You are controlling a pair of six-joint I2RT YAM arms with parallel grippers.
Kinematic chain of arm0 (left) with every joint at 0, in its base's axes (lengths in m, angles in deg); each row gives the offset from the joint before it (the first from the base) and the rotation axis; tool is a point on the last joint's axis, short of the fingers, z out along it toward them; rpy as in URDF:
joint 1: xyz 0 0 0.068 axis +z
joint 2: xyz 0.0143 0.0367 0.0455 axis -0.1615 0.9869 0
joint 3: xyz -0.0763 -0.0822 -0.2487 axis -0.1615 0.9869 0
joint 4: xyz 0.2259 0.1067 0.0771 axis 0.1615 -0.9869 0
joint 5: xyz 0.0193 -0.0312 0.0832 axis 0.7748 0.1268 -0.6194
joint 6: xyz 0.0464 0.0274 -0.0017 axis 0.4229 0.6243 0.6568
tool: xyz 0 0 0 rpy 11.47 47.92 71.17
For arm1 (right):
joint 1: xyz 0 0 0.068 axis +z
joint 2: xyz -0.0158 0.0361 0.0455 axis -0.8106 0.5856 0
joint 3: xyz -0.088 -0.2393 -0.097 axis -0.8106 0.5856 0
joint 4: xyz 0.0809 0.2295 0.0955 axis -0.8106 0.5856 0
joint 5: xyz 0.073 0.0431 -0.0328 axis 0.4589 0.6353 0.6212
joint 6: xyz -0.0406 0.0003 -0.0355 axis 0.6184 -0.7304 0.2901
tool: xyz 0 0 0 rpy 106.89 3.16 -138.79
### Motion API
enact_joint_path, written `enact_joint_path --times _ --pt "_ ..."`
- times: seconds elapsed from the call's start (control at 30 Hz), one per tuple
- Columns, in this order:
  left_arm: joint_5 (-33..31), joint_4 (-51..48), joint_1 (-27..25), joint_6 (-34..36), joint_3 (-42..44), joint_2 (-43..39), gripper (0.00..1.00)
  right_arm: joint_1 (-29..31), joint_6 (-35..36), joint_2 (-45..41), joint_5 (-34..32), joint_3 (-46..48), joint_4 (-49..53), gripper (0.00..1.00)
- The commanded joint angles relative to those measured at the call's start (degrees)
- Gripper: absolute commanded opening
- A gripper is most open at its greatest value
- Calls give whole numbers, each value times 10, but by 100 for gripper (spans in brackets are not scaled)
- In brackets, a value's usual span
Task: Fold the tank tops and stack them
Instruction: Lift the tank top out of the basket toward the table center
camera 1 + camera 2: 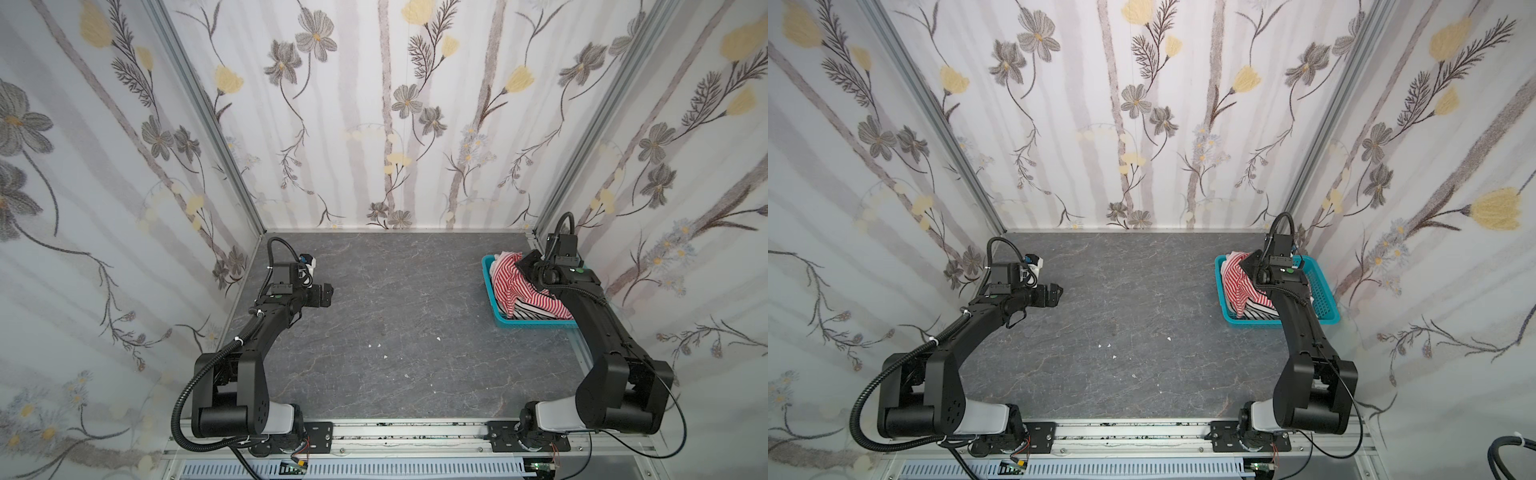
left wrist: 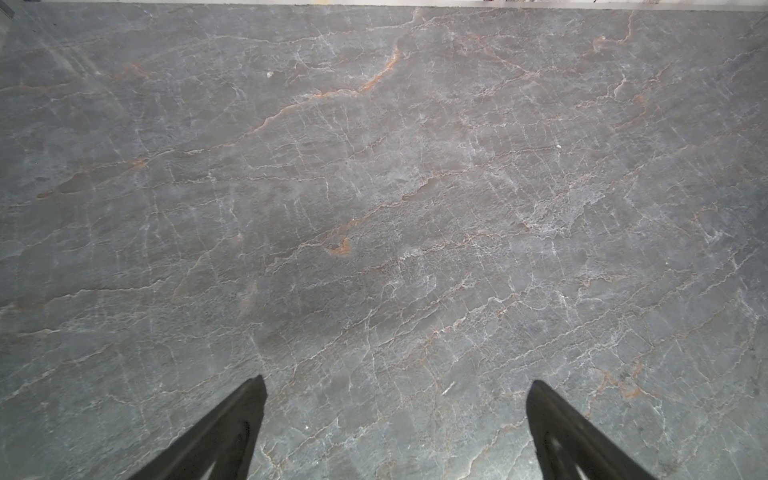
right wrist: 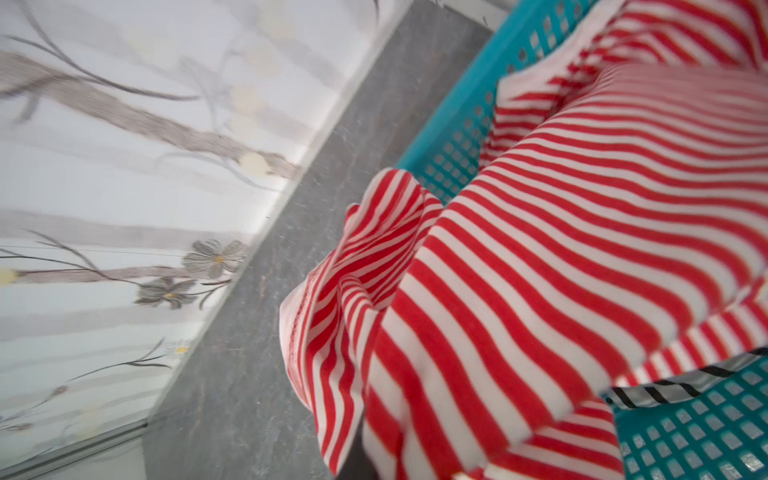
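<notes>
The red-and-white striped tank top [image 1: 513,282] [image 1: 1235,282] lies bunched in the turquoise basket [image 1: 536,324] [image 1: 1325,291]. Its cloth is drawn up in a peak to my right gripper [image 1: 524,266] [image 1: 1252,264], which is shut on it. In the right wrist view the red-and-white tank top [image 3: 519,270] drapes over the jaws and hides them. Under it lies the black-and-white striped tank top [image 1: 528,311] [image 1: 1260,312] [image 3: 665,384], only its edge showing. My left gripper [image 1: 328,293] [image 1: 1057,293] [image 2: 397,380] hangs open above bare table at the left, holding nothing.
The basket [image 3: 457,137] stands at the table's back right, close to the flowered side wall [image 1: 665,208]. The grey marbled table [image 1: 395,311] stretches between the two arms. A few small white specks [image 1: 384,356] lie near its middle.
</notes>
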Motion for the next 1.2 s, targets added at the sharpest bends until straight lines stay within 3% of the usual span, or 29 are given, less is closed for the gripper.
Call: enact_joint_path --times 0.0,0.1,0.27,0.33,0.43,0.63,0.77,1.0,1.17 --pt "14 9 1 -8 -1 4 100 6 16 -17 -8 -76 44 0" --pt "10 12 1 -13 2 4 100 15 43 8 6 -199 95 0" --pt "1 20 1 -16 7 0 100 55 89 154 31 -514 243 0" --pt "-6 22 2 -16 7 -4 100 75 99 225 52 -656 290 0" --pt "-15 27 3 -16 10 -10 100 94 83 294 129 -766 277 0" --pt "-22 31 9 -15 18 -17 100 160 86 314 235 -762 142 0" --pt "-26 32 12 -16 17 -14 100 195 117 362 238 -737 174 0" --pt "-18 32 13 -9 18 -8 100 313 265 495 151 -651 310 0" --pt "-6 31 14 -1 18 4 100 406 313 527 114 -579 293 0"
